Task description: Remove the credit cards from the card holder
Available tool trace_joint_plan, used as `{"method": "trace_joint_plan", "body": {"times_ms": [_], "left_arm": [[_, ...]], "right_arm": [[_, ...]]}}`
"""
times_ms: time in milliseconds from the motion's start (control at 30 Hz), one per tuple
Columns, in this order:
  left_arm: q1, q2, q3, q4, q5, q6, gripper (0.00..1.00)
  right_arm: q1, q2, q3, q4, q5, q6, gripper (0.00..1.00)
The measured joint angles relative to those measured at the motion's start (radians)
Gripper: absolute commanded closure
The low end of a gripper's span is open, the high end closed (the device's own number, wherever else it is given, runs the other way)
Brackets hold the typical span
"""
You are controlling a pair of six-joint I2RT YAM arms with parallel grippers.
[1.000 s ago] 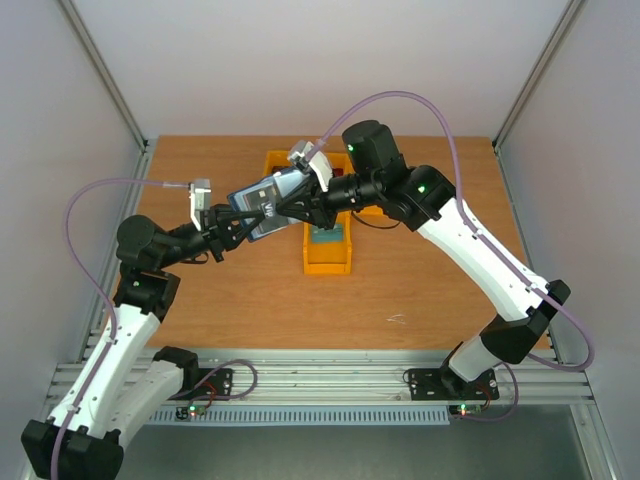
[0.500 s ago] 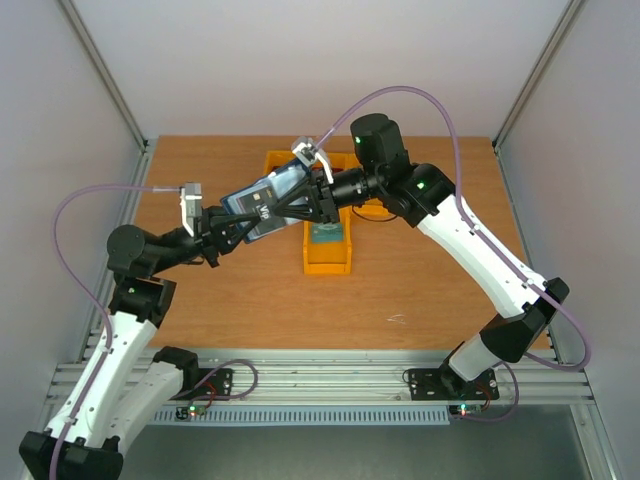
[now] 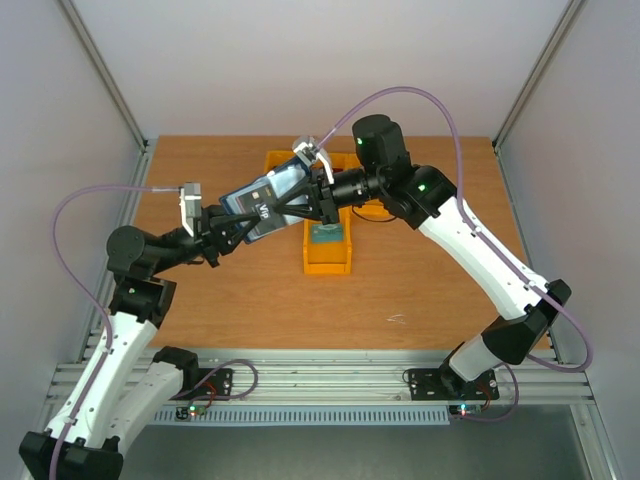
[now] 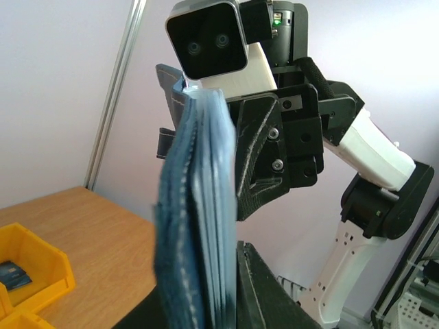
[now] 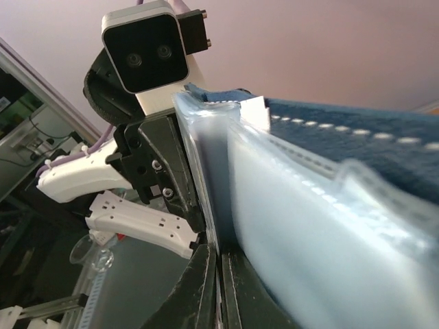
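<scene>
One card holder point(image 3: 255, 203) hangs in the air above the far middle of the wooden table point(image 3: 420, 290), with one gripper at each end. Two arms are in view.

- **Left gripper** point(image 3: 238, 228): it is clamped on the near-left end of the holder. In the left wrist view the navy cover and pale sleeves stand upright against its finger point(image 4: 264, 288).
- **Right gripper** point(image 3: 287, 209): its fingertips point(image 5: 206, 281) are pressed together on a thin edge of the clear sleeves at the far-right end. Whether a card sits inside that pinch cannot be told.
- **Cards:** two can be counted from above. One is the VIP card point(image 3: 264, 210), which shows on the holder's upturned face. The other is a small bluish card point(image 3: 325, 235), which lies inside the long yellow bin point(image 3: 328, 264), just right of the holder and below it.
- **Bins:** the long bin is the one seen best.
  - A second yellow bin point(image 3: 274, 158) peeks out at the far side, mostly hidden by the holder and the right wrist.
  - Another yellow patch point(image 3: 368, 213) shows under the right arm. Whether it is a bin of its own cannot be told.

The holder fills much of the right wrist view and hides most of the table from it.
</scene>
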Motion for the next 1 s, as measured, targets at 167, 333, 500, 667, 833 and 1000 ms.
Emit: {"method": "trace_joint_plan", "body": {"times_ms": [167, 333, 500, 667, 833, 1000], "left_arm": [[-0.013, 0.006, -0.002, -0.007, 0.016, 0.01, 0.81], [-0.016, 0.017, -0.006, -0.013, 0.022, 0.014, 0.75], [-0.02, 0.017, -0.011, -0.017, 0.028, 0.015, 0.8], [-0.021, 0.022, -0.013, -0.028, 0.036, 0.017, 0.99], [-0.023, 0.027, -0.015, -0.035, 0.042, 0.016, 1.0], [-0.025, 0.027, -0.015, -0.039, 0.047, 0.018, 1.0]], "right_arm": [[-0.013, -0.017, -0.037, 0.019, 0.003, 0.002, 0.99], [-0.03, -0.018, -0.045, 0.018, 0.005, 0.0, 0.99], [-0.055, -0.026, -0.045, 0.004, 0.001, -0.012, 0.99], [-0.072, -0.03, -0.042, -0.035, -0.02, -0.04, 0.99], [-0.076, -0.03, -0.041, -0.055, -0.03, -0.058, 0.99], [-0.077, -0.03, -0.04, -0.071, -0.029, -0.082, 0.95]]}}
